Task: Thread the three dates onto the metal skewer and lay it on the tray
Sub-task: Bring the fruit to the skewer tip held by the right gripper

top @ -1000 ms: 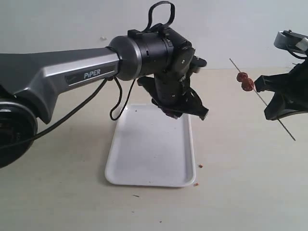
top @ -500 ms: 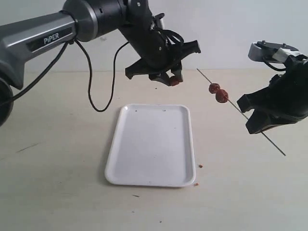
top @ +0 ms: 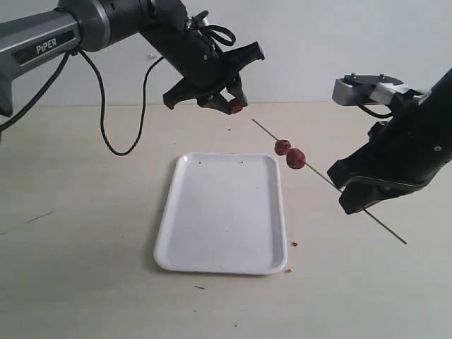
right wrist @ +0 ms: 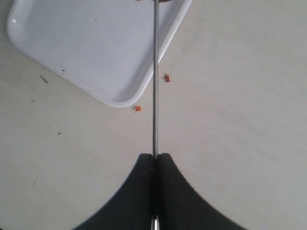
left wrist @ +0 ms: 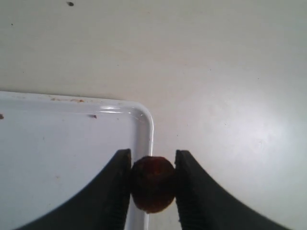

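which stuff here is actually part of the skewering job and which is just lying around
Part of the job: two dates on the metal skewer, held by the right gripper; third date in the left gripper; tray.

Just lying about: reddish crumbs beside the tray; dark speck on the table.

The left gripper [left wrist: 152, 162] has its two dark fingers [left wrist: 111, 191] closed on one date [left wrist: 152, 186], a round, wrinkled, reddish-brown lump pressed tight between the inner faces just short of the tips. Behind the date runs the rim of the white tray [left wrist: 149, 125], its rounded corner just beyond the fingertips. Small reddish crumbs [left wrist: 91, 116] lie on the tray near that rim. The pale table [left wrist: 230, 72] fills the rest, with a dark speck [left wrist: 70, 4] far ahead of the claw
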You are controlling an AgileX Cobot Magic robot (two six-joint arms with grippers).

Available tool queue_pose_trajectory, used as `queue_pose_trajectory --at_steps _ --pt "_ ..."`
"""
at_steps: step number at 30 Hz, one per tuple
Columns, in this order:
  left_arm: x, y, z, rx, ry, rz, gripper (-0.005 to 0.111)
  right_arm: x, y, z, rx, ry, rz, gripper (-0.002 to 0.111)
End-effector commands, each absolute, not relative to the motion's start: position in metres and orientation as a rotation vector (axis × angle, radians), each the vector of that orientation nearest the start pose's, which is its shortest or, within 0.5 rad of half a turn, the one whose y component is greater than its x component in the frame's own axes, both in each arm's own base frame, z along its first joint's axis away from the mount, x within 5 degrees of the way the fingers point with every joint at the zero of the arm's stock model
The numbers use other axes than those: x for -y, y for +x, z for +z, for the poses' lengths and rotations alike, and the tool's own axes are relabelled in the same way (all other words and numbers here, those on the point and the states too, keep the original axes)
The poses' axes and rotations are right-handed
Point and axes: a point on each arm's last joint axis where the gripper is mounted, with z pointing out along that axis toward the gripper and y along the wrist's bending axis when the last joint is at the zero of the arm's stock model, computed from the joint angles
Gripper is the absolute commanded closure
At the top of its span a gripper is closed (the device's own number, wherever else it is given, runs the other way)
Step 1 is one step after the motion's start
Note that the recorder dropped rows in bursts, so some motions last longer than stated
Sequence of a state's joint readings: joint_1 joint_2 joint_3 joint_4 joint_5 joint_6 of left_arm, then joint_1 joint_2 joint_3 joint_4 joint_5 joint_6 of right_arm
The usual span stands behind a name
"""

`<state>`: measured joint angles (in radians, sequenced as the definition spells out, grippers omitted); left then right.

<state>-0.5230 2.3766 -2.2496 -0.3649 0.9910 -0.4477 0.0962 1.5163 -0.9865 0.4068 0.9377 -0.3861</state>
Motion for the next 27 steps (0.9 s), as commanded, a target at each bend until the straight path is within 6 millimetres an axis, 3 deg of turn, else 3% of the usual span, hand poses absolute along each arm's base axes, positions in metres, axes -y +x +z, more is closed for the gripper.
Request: queue_pose_trajectory --at_steps 1,27 --pt "0.2866 0.4445 0.2400 -2.692 -0.032 -0.813 0.075 -0.0583 0.2728 0.2374 -2.825 -0.449 0.461 0.108" --pt "0.2868 0.4440 0.2363 -2.713 -0.037 -0.810 0.075 -0.0629 0.2767 0.2401 -2.746 -0.494 0.510 0.108"
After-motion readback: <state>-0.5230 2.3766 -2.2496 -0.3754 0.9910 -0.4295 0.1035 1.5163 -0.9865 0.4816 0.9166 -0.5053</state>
